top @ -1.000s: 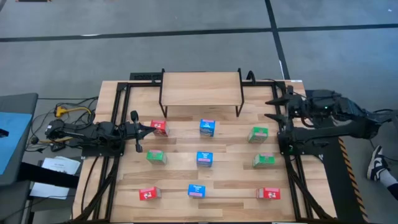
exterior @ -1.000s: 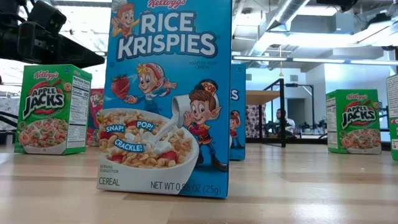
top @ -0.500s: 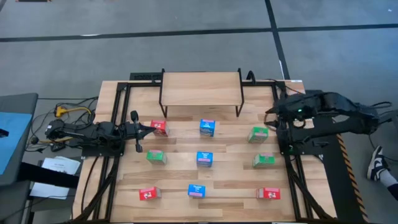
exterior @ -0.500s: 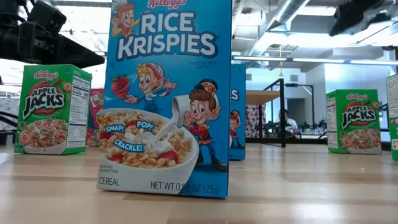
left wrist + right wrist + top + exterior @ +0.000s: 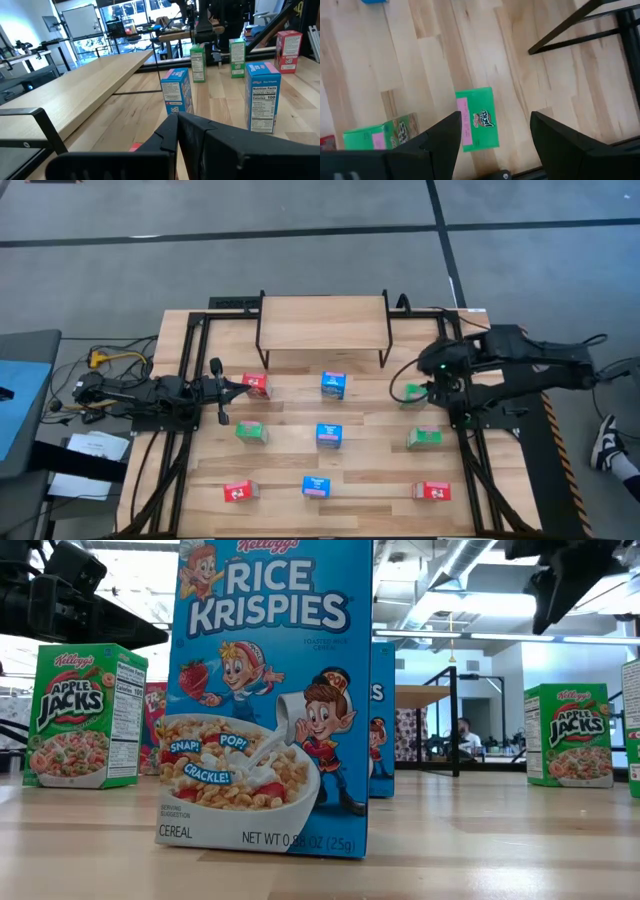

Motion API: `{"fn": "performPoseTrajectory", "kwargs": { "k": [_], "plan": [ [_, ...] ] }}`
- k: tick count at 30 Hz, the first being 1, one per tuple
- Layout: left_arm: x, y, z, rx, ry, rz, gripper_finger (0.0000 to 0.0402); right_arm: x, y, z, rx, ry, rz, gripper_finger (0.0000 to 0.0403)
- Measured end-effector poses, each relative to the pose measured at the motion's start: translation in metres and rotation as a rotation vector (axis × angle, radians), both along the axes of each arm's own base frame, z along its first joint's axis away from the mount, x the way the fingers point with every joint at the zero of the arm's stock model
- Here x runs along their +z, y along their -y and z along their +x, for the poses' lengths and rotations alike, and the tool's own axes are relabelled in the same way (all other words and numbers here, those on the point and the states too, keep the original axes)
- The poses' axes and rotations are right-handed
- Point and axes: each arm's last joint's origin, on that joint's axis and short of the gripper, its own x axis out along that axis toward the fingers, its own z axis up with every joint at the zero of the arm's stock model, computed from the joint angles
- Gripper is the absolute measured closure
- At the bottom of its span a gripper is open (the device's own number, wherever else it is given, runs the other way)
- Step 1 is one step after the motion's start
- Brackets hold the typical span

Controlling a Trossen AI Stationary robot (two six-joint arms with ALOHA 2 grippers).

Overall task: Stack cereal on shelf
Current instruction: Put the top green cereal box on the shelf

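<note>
High view: my right gripper [image 5: 412, 383] hangs over the green cereal box [image 5: 414, 393] in the back row on the right side of the table [image 5: 280, 470], fingers spread wide, nothing between them. Right wrist view looks straight down on that box [image 5: 478, 119]: its top sits between my two dark fingers [image 5: 437, 145], apart from both, with a second green box [image 5: 377, 135] near it on the slats and a black shelf leg [image 5: 572, 27] crossing the corner.

My left gripper [image 5: 238, 387] is held well up at the left side, shut and empty, its tip just beside the back-row red box [image 5: 256, 385]. Left wrist view shows the closed fingers [image 5: 175, 132] pointing across the table, a bit of red just past them.

All nine boxes stand upright on the table in three rows of three. Back row: red, blue [image 5: 334, 385], green. Middle: green [image 5: 251, 433], blue [image 5: 328, 436], green [image 5: 424, 438]. Front: red [image 5: 239, 492], blue [image 5: 316, 487], red [image 5: 432, 491].

Shelf [image 5: 322, 322] stands at the back centre of the table, light wood top bare, no box on it.

Low view is mostly filled by the front blue Rice Krispies box [image 5: 270, 690]; Apple Jacks boxes stand either side, and my right arm's dark fingers come in at upper right, above the right-hand green one [image 5: 567, 735]. A person is seated far off in the room behind.
</note>
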Motion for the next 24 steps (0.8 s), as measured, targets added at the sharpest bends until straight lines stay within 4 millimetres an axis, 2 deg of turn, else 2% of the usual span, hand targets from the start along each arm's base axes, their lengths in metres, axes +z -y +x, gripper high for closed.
{"fn": "performPoseTrajectory", "kwargs": {
  "k": [15,24],
  "plan": [
    [0.000,0.000,0.000,0.000,0.000,0.000,0.0401,-0.018,-0.001,0.024,-0.012,-0.153,0.096,0.0142],
    [0.000,0.000,0.000,0.000,0.000,0.000,0.0401,-0.024,-0.002,0.027,-0.013,-0.220,0.125,0.0142]
  ]
}}
